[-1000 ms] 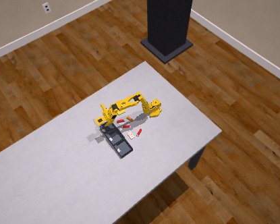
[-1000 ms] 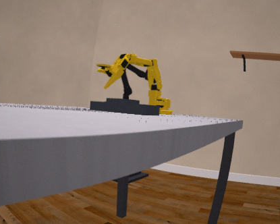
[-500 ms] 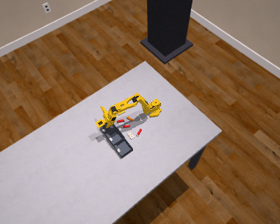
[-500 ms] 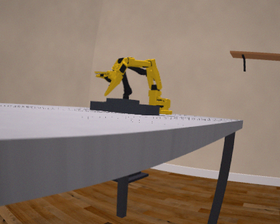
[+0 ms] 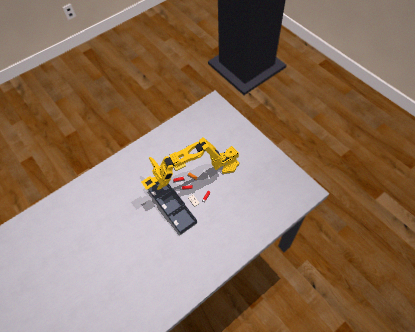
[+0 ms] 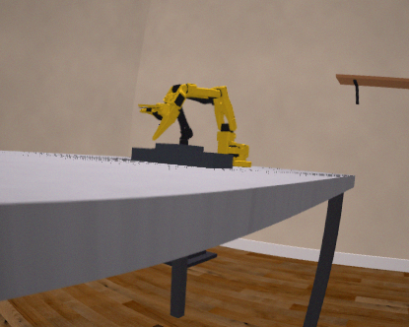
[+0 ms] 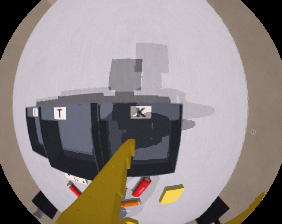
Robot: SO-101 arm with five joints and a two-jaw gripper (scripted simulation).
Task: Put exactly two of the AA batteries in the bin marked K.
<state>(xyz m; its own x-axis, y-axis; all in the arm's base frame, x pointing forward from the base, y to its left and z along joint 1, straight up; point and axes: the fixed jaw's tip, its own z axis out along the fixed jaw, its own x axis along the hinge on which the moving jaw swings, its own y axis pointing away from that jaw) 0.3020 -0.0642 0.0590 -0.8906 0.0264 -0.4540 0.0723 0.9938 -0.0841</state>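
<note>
From the top view I see my gripper (image 5: 153,181) spread fully open with nothing between its jaws, poised over the far end of the dark row of bins (image 5: 175,210) on the grey worktop (image 5: 86,250). The arm (image 5: 196,150) arches back to its yellow base (image 5: 229,161).

Three red batteries lie on the worktop beside the bins: one (image 5: 178,179) close to the gripper, one (image 5: 187,187) a little further along, and one (image 5: 206,196) past a small white card (image 5: 193,200). An orange piece (image 5: 192,175) lies near the arm's shadow. At this size I cannot tell whether the red ones are all AA cells, nor read any bin label from above.

The wrist view helps a little. The bin marked K (image 7: 141,129) sits right ahead of the fixed yellow finger (image 7: 105,196), and its neighbour carries a T (image 7: 59,112); a third label further left is partly hidden by the bin wall. The finger hides much of the ground below the bins, so only parts of red batteries (image 7: 141,185), an orange piece, the white card and a yellow block (image 7: 169,195) show. I cannot make out whether anything lies inside the K bin.

In the exterior view the bins hide the batteries altogether; the gripper (image 6: 156,115) hangs above the bins (image 6: 183,155), not touching them.
</note>
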